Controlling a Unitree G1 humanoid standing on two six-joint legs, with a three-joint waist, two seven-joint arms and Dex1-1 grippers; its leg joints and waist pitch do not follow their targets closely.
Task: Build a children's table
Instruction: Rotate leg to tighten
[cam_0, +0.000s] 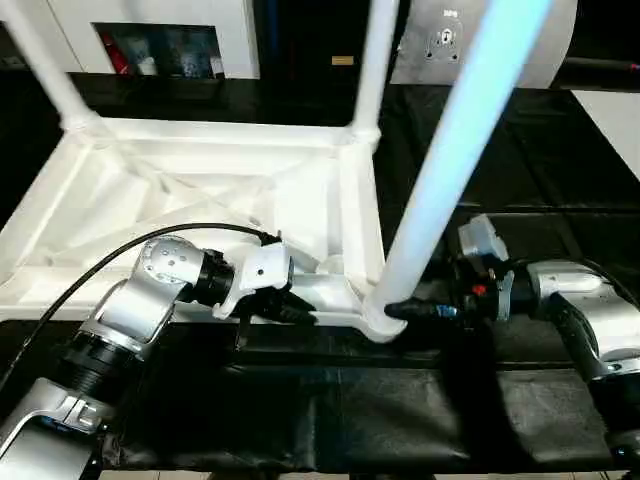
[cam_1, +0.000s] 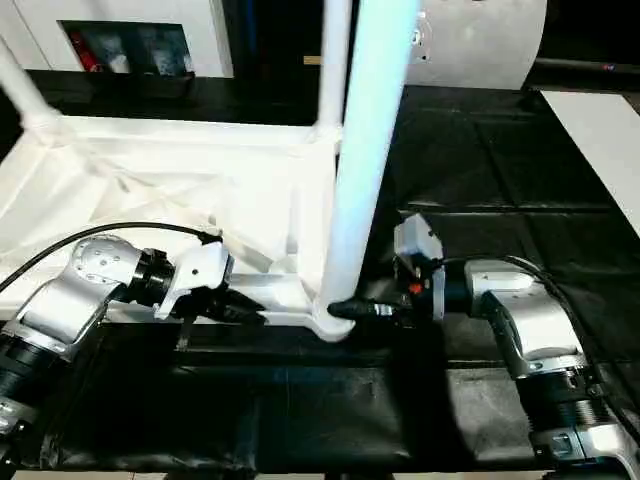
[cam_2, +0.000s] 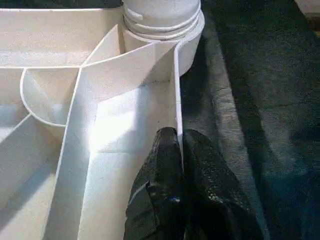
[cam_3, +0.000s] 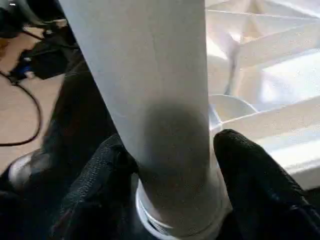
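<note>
L fingers (cam_2: 172, 165) pinch tabletop rim (cam_2: 176, 100); R fingers (cam_3: 250, 175) straddle leg (cam_3: 160, 100).

Bench (cam_0: 500, 160): black cover, creased, panel seams visible across surface. Children's table (cam_0: 200, 190) lies upside down directly on bench, X-ribbed underside up, occupying left half, its near rim well back from bench's near edge. Legs stand upright from far corner sockets and from near right corner socket. Right half of bench bare black cover. White sheet (cam_0: 610, 125) lies at far right corner.
</note>
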